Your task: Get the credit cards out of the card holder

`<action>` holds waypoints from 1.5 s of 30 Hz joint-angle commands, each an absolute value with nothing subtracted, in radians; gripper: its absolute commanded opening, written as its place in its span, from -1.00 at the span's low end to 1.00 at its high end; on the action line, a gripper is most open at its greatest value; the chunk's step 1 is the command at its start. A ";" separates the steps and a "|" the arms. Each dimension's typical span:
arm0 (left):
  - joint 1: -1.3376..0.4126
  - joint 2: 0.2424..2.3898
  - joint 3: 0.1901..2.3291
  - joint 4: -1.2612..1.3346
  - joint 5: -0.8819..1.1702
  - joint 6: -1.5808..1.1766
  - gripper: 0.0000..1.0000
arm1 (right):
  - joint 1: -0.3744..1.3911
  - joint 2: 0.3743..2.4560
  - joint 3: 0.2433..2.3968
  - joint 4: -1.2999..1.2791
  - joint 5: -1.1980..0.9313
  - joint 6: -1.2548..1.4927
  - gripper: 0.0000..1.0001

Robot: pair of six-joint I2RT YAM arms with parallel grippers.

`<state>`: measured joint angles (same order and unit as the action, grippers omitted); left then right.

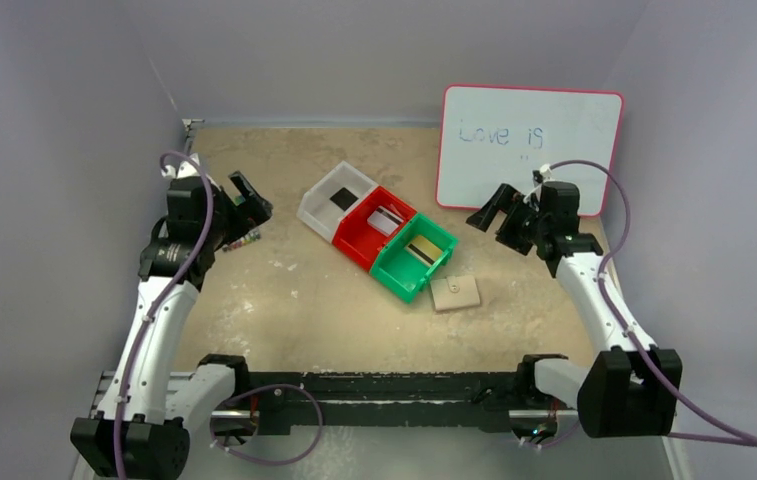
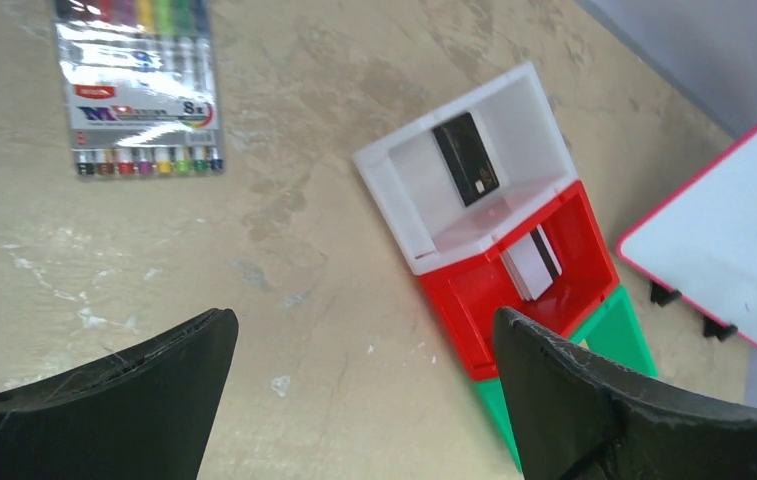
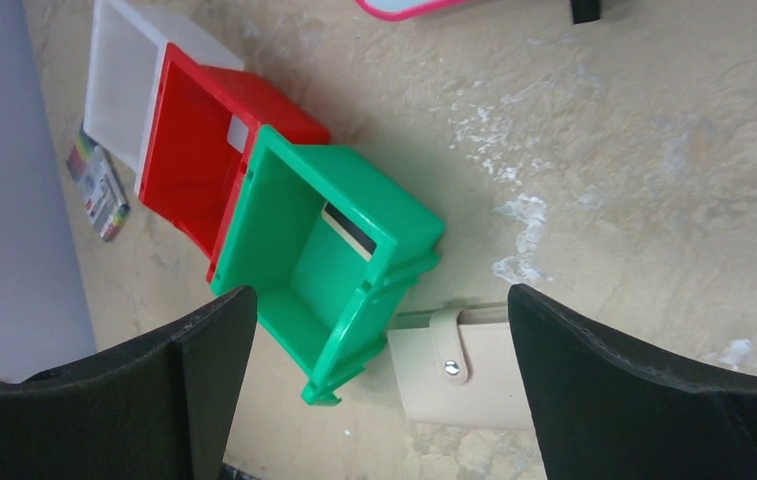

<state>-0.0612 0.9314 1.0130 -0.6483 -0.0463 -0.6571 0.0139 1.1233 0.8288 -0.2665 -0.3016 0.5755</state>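
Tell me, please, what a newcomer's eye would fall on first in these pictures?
A diagonal row of bins at mid-table stands out: a white bin holding a black card, a red bin with a silver-grey card, a green bin with a gold card. The closed beige card holder lies beside the green bin, and a pink-edged whiteboard stands at the far right.

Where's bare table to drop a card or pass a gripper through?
Widest bare patch: near-left table, in front of the white bin and red bin. Also the far strip behind them, left of the whiteboard. Crowded: bins abut in a row, card holder right beside the green bin; marker pack by the left gripper.
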 commanded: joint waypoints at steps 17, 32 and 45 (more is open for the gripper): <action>-0.064 0.975 0.982 -0.484 0.151 -0.645 1.00 | 0.037 1.395 0.959 -0.198 -0.419 0.656 0.91; -0.064 1.022 0.979 -0.437 0.154 -0.661 1.00 | 0.162 1.339 0.709 -0.030 -0.478 0.789 0.92; -0.064 1.022 0.979 -0.461 0.141 -0.637 1.00 | 0.167 1.513 0.881 -0.048 -0.417 0.720 0.93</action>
<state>-0.0612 1.0260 0.9668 -0.4870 0.1352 -0.6498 0.1665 1.4742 0.7815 -0.0467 -0.4515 0.7727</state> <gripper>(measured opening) 0.998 0.962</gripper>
